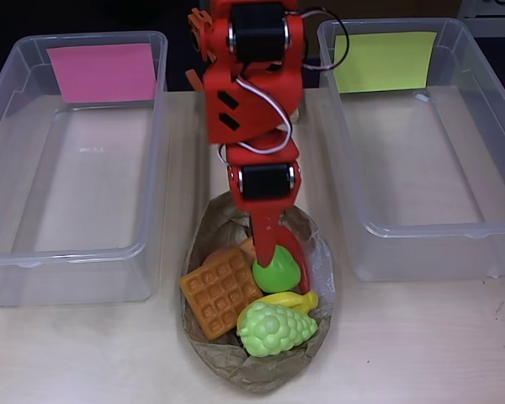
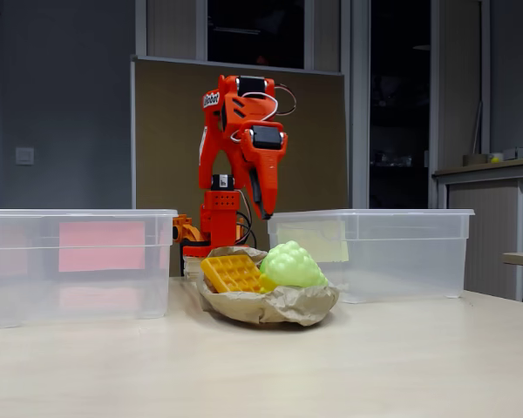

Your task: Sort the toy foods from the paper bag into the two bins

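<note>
The gripper [image 1: 279, 268] is seen in the overhead view reaching down into the paper bag [image 1: 257, 370], its orange fingers closed together near the green apple [image 1: 273, 276]. Whether the fingers are pressed on the apple or merely close beside it cannot be told; they are fully shut, and nothing is lifted yet. In the fixed view the gripper [image 2: 263, 209] hangs above the bag, apparently clear of the toys.

Just beside the apple lie the yellow bananas [image 1: 293, 300], and below them in the overhead view the pale green grapes [image 1: 273, 328]. The orange waffle [image 1: 219, 291] is tilted against the left side of the bag, with another orange piece partly hidden behind it.

For a good grasp, the apple is best taken across its middle, with the fingers kept off the bananas and the crumpled paper rim, so that the bag is not dragged up with the toy. A straight lift is judged safest before any swing sideways.

2 clear bins stand on the tabletop [image 1: 421, 345]: the bin with the pink label [image 1: 147, 168] at the left of the overhead view, the bin with the yellow-green label [image 1: 353, 168] at the right. Both hold no toys. Their walls stand near the bag on either side, so the apple must be raised above the rims before crossing.
</note>
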{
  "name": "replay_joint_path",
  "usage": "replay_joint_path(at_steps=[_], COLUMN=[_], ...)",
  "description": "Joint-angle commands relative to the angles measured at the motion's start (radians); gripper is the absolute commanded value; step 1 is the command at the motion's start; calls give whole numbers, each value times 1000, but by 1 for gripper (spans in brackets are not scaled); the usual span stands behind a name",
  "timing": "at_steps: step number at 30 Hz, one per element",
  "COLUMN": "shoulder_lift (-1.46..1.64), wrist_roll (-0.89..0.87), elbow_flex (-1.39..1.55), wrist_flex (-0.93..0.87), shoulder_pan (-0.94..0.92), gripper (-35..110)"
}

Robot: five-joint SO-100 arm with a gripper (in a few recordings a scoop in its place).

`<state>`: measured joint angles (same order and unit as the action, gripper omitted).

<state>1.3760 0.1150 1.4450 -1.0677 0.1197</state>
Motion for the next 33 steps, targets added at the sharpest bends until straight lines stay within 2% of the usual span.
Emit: replay_joint_path(at_steps=[1,3,7,13,18,26,33], shoulder_lift=[-121,-169,-196,-202,-275,-434,-488], wrist_roll=[-140,-123,-95,-31,-11,130,169], elbow_flex=[-221,-278,-339,-373,-460,-620,-649], wrist_flex=[-2,-5,-71,-143,-230,-328,-347], shoulder_pan=[61,84,120,129,86,31,14], gripper=[2,1,22,39,42,42,42])
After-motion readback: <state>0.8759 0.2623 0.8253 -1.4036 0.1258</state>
